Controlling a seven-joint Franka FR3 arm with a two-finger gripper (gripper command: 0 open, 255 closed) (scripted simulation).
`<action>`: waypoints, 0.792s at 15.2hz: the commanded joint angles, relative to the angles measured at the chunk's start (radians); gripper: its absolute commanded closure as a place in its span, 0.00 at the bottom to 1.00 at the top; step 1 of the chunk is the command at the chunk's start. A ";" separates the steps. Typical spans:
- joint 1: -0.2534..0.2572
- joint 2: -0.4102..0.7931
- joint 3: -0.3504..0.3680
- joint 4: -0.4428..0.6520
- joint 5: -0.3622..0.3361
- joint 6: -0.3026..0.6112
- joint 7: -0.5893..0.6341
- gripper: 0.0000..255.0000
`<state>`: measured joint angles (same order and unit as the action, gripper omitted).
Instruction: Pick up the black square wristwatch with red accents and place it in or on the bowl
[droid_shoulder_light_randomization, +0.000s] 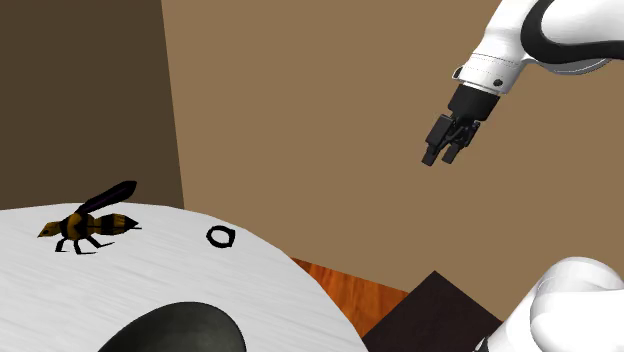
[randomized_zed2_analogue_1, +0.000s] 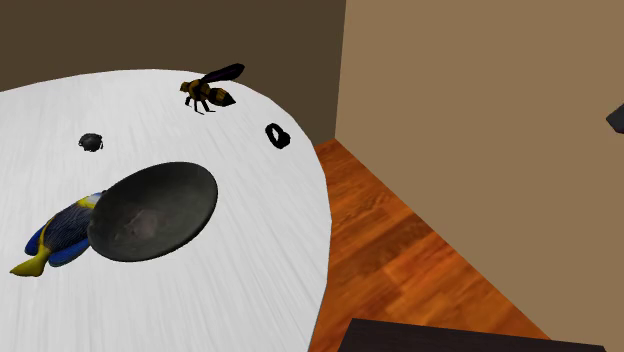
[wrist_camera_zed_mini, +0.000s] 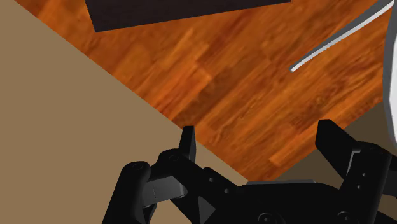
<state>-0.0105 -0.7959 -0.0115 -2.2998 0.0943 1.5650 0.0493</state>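
In the shoulder view, the white arm (droid_shoulder_light_randomization: 520, 40) holds its black claw (droid_shoulder_light_randomization: 440, 157) high in front of the tan wall (droid_shoulder_light_randomization: 330, 110), well apart from the white round counter (droid_shoulder_light_randomization: 150, 275). The small black wristwatch (droid_shoulder_light_randomization: 221, 236) lies there near the rim, with a wasp figure (droid_shoulder_light_randomization: 90, 225) to that view's left and the dark bowl (droid_shoulder_light_randomization: 180, 330) nearer the camera. In the second exterior view, the wristwatch (randomized_zed2_analogue_1: 277, 135) sits close to the counter's edge above the wooden floor (randomized_zed2_analogue_1: 400, 230), to the right of the wasp figure (randomized_zed2_analogue_1: 208, 92) and the bowl (randomized_zed2_analogue_1: 155, 210); a blue and yellow fish (randomized_zed2_analogue_1: 55, 235) lies against the bowl's far side. In the wrist view, the claw (wrist_camera_zed_mini: 259, 137) is spread wide, its fingers (wrist_camera_zed_mini: 187, 143) clasping nothing, with bare floor and wall beyond them. The task appears to be at its opening step, the reach toward the wristwatch, with no grasp made. The next move likely calls for swinging toward the shoulder view's left, lowering over the wristwatch and straddling its band before closing; so near the rim, a nudge could push it off.
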 joint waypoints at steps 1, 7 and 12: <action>0.000 0.000 0.000 0.000 0.000 0.000 0.000 0.00; 0.031 0.091 0.135 0.004 0.063 0.093 0.141 0.00; 0.049 0.201 0.246 0.043 0.095 0.171 0.258 0.00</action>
<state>0.0346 -0.6242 0.2079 -2.2665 0.1826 1.7144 0.2787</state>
